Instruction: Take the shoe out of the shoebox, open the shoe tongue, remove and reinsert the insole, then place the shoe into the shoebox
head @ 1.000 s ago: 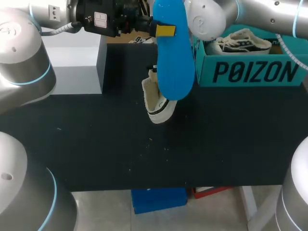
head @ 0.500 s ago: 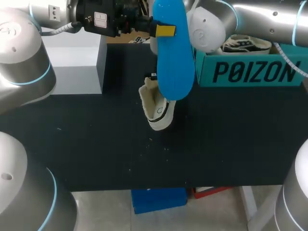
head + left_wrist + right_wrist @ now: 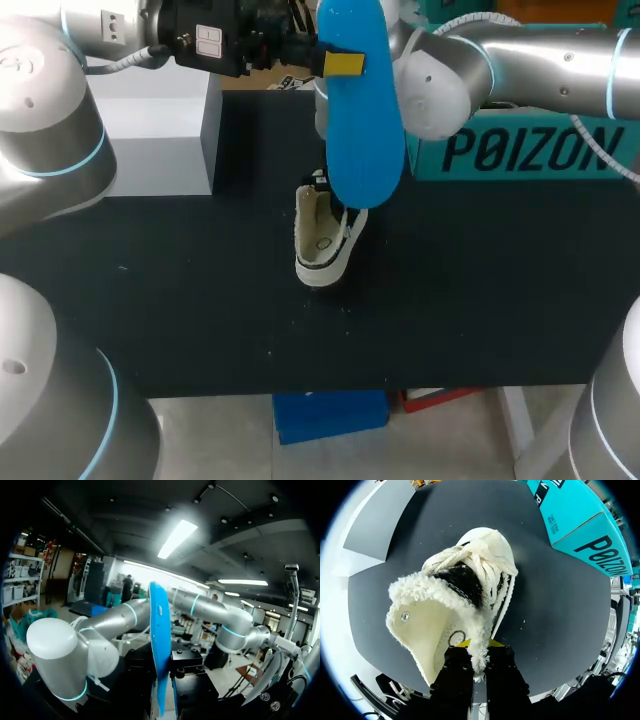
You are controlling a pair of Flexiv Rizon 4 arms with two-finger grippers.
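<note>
Holding the shoe [image 3: 465,595] by its fleece-trimmed collar, the right gripper [image 3: 472,652] is clenched on it. In the right wrist view the woolly edge runs down between the two black fingers, and the toe points away ahead of them toward the black table [image 3: 200,300]. From the head view I cannot tell whether the sole rests on the table or hangs just above it.

The left gripper [image 3: 335,63] is also grasping. The blue insole [image 3: 362,110] is pinched between its fingers, and in the left wrist view it stands edge-on, rising ahead of them. In the head view the insole reaches down from the left gripper until its lower end overlaps the shoe beneath it. The two seem apart in height, though the pictures do not settle that.

Judging from this, the opening steps are done:
- The shoe is out of the shoebox [image 3: 520,150], which stands beside the right arm, behind the gripper.
- The mouth of the shoe gapes wide with the laces slack, so the tongue looks opened.
- The insole is out of the shoe.

What remains is the second half: feeding the insole back through the collar, seating it flat inside, and then carrying the shoe to the shoebox. With the shoe's opening turned up toward the right gripper and the insole poised above, reinsertion looks like the step at hand.
</note>
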